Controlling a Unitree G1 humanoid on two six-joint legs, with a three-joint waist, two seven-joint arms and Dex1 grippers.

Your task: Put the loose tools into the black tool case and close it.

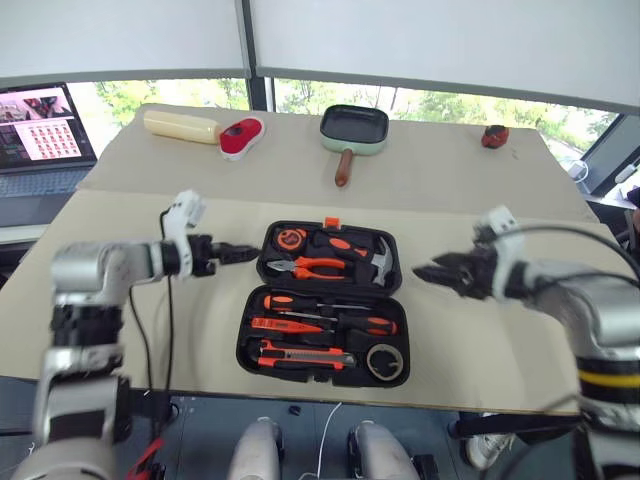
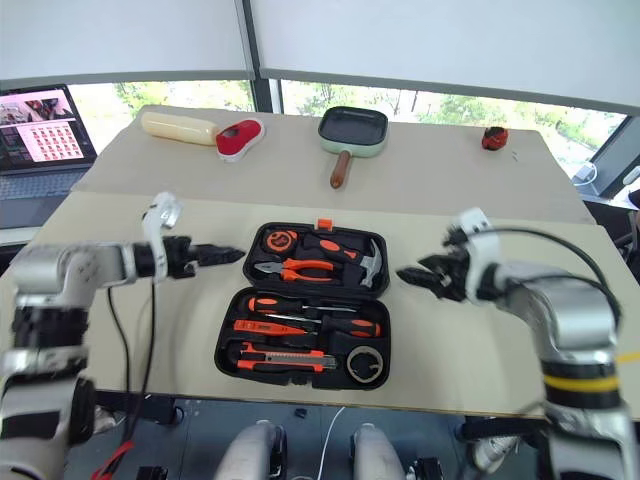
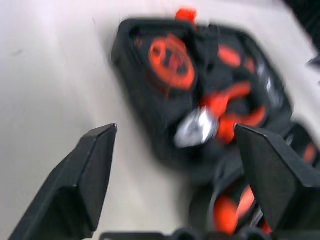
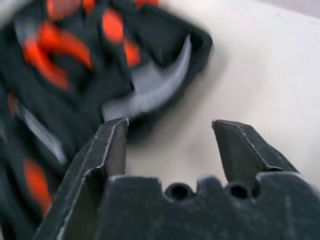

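Observation:
The black tool case (image 1: pixel 400 300) lies open in the middle of the table, orange latch at its far edge. In its slots lie two orange-black screwdrivers (image 1: pixel 330 303), a slim orange screwdriver (image 1: pixel 285 325), the utility knife (image 1: pixel 305 355) and a dark tape roll (image 1: pixel 383 361). The far half holds pliers (image 1: pixel 315 267) and a hammer (image 1: pixel 378 258). My left gripper (image 1: pixel 245 254) hovers at the case's left side, open and empty, its fingers (image 3: pixel 95 165) spread wide. On the case's right side my right gripper (image 1: pixel 425 272) points at it, open and empty.
A green frying pan (image 1: pixel 354 128) sits at the back centre. Back left lie a yellow roll (image 1: pixel 180 126) and a red-and-white object (image 1: pixel 241 137). A small red object (image 1: pixel 494 136) is back right, and a laptop (image 1: pixel 40 130) stands off the table's left.

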